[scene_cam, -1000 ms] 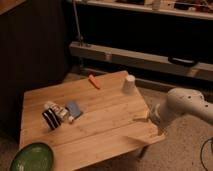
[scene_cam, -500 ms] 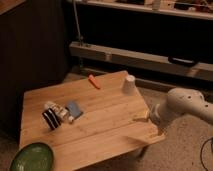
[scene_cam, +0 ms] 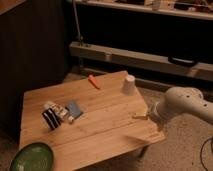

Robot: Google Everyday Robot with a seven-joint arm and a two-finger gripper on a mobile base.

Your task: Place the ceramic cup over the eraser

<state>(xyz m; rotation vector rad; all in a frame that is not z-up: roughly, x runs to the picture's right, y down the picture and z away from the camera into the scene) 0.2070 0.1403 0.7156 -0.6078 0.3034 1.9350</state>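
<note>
The cup (scene_cam: pixel 129 84) stands on the wooden table (scene_cam: pixel 107 135) at about 1 o'clock from the table's middle, close to the far right edge. Its long axis runs straight up and down, so it sits on one of its round ends and is not tipped on its side. The base faces up. Nothing touches it, and nothing sits under or over it that can be seen.

At 12 o'clock, near the far edge and to the cup's left, lies an orange stick (scene_cam: pixel 94 81). It lies flat, with its length running from far left to near right. It is near the cup but clear of it.

At about 9 o'clock, left of the middle, is a small cluster. A flat blue block (scene_cam: pixel 75 109) lies beside a small white piece (scene_cam: pixel 64 114), and a dark striped thing (scene_cam: pixel 50 118) sits just to their left. All three are well apart from the cup.

A green bowl (scene_cam: pixel 31 158) sits at 7 o'clock, on the near left corner.

The gripper (scene_cam: pixel 141 117) is at about 4 o'clock, low over the table's right edge, at the end of the white arm (scene_cam: pixel 185 104) that reaches in from the right. It points nearly straight down, at the tabletop. It is open. It is well apart from the cup, which stands at its 12 o'clock.
</note>
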